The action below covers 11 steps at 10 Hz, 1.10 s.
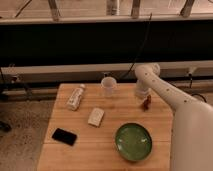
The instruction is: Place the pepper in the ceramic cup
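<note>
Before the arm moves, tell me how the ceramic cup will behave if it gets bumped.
The ceramic cup stands upright and looks small, so it is probably light and may slide or tip. It sits near the far edge of the table, so a push could drop it. The gripper hangs right of it in view, at the pepper.
</note>
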Tool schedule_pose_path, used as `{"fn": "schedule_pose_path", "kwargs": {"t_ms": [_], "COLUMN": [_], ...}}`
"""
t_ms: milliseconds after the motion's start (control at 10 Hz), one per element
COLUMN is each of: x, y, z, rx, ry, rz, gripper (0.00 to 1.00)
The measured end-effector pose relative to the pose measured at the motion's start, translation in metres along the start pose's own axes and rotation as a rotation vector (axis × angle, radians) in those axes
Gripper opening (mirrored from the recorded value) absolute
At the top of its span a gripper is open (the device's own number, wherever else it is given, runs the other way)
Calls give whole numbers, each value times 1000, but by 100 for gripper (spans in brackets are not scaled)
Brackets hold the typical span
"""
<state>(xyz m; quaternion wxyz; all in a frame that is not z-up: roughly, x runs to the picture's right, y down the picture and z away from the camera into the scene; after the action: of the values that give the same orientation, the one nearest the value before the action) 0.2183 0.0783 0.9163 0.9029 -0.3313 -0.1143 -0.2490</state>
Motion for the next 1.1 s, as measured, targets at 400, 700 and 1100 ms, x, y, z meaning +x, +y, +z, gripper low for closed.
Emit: {"fn": "schedule_pose_path", "kwargs": {"t_ms": [400,700,1100], "x": [5,17,35], "y": [0,4,16], "z": [-22,-30,-35], "rx": [7,7,25], "ry": [-28,-41,-37], "rz": [-31,-65,-138], "gripper": [60,80,80]}}
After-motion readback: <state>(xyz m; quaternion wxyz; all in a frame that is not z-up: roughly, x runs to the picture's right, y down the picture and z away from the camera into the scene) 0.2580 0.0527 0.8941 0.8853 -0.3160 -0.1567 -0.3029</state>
